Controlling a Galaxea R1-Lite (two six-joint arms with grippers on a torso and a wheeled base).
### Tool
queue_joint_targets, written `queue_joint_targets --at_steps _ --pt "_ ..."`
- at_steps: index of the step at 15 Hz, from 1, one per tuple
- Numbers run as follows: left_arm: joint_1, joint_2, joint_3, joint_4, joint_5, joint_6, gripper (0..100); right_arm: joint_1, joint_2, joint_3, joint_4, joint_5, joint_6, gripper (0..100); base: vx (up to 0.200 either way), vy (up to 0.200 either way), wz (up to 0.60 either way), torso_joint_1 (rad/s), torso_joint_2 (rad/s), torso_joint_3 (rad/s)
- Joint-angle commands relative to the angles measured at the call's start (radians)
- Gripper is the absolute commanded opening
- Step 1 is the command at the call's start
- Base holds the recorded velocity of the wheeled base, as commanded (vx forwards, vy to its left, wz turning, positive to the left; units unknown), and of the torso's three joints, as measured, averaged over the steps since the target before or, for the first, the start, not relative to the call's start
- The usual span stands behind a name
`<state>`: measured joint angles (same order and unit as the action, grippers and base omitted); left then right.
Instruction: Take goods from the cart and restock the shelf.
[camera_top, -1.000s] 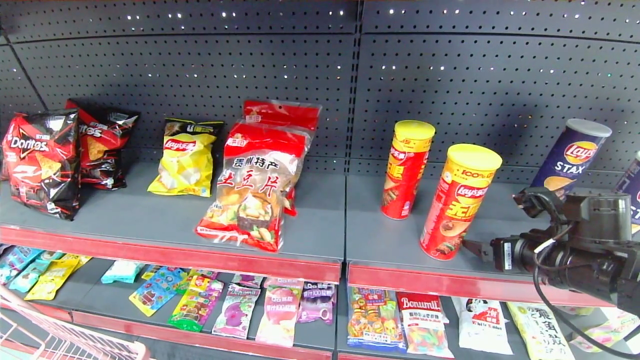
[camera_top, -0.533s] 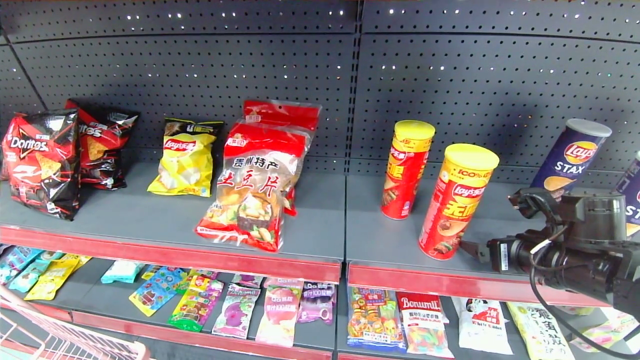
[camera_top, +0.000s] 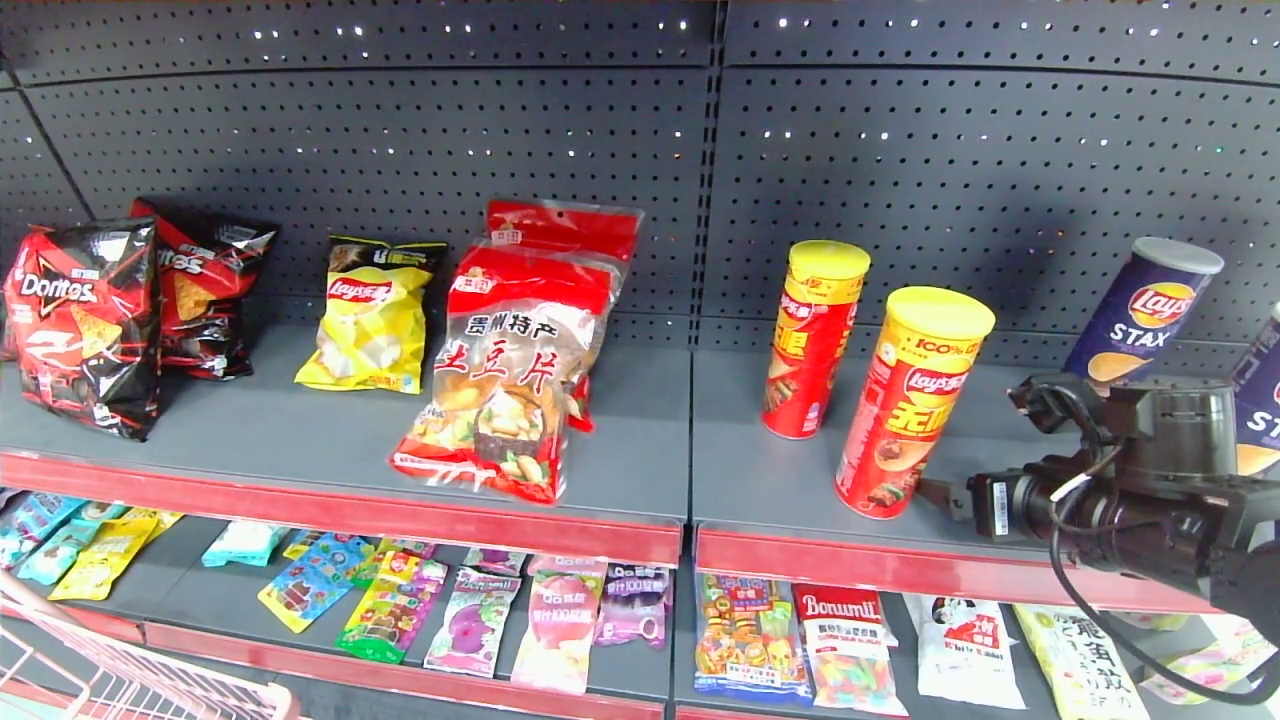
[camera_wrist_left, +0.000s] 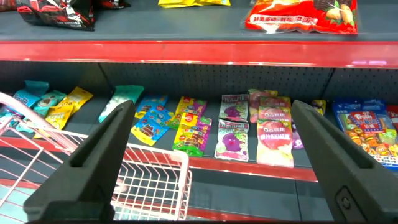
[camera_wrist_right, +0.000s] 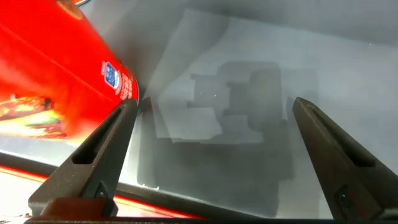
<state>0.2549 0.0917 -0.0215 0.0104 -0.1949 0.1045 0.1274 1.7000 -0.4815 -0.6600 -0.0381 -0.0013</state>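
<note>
**A:** Since a second ago the right arm has slid a little toward the robot's left. The front red can (camera_top: 912, 400) has shifted the same way with it, so it is now slightly nearer the rear red can (camera_top: 812, 335).

**B:** So it is nudging rather than gripping. How does the right gripper (camera_top: 935, 495) stand?

**A:** Its fingers are spread wide with only bare shelf (camera_top: 780, 480) between them. One fingertip sits at the can's lower side, touching or just short of it. The can is outside the jaws, upright near the shelf's front edge.

**B:** Then the step looks like lining the can up with its neighbour. The contact should stay low, close to the base, and the push should be slow, because a tall can pushed higher up would likely tip. The arm should stop before the two cans meet.

**A:** Backing straight out afterwards would help it avoid the blue cans (camera_top: 1140, 310) behind the arm.

**B:** And the other arm?

**A:** The left gripper (camera_wrist_left: 211, 106) hangs spread and empty above the cart (camera_wrist_left: 155, 180).
</note>
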Motion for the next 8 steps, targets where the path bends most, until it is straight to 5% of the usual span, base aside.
queue_joint_targets --at_steps 1,8 --pt "0.000 0.002 0.000 0.000 0.000 0.000 100 -0.002 0.020 -0.012 -0.013 0.000 0.000 100 0.000 0.000 0.00 0.000 0.00 0.000" --pt "0.000 0.002 0.000 0.000 -0.001 -0.002 100 0.009 0.035 -0.016 -0.041 -0.009 -0.002 100 0.000 0.000 0.00 0.000 0.00 0.000"
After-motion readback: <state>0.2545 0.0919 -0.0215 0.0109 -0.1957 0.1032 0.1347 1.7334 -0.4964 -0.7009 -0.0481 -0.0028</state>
